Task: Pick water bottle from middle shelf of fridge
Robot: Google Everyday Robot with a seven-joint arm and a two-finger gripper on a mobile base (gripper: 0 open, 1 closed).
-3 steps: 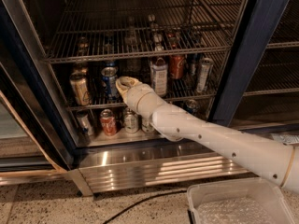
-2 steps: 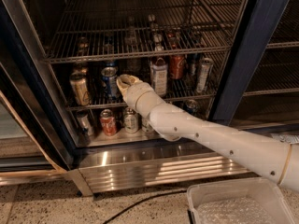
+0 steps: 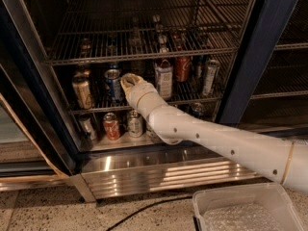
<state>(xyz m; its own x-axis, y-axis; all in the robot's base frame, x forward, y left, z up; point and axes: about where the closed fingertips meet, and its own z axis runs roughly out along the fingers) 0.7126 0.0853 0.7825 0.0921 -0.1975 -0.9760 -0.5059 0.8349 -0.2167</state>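
The fridge [image 3: 250, 52] stands open with dark blue door frames. My white arm reaches in from the right. My gripper [image 3: 129, 81] is at the front of the middle shelf [image 3: 96, 109], between a blue can [image 3: 113, 83] and a bottle with a white label [image 3: 163, 77]. The wrist faces the camera and covers whatever lies just behind it. I cannot pick out the clear water bottle; it is hidden or lost in the dark behind the gripper.
The middle shelf also holds a gold can [image 3: 83, 91], a red can [image 3: 183, 67] and a tall silver can [image 3: 209, 76]. Cans stand on the fridge floor [image 3: 111, 126]. Small bottles show through the rack above [image 3: 163, 40]. A clear plastic bin [image 3: 240, 206] is at the bottom right.
The arm has barely moved; the gripper has edged slightly up and further into the middle shelf between the blue can and the labelled bottle.
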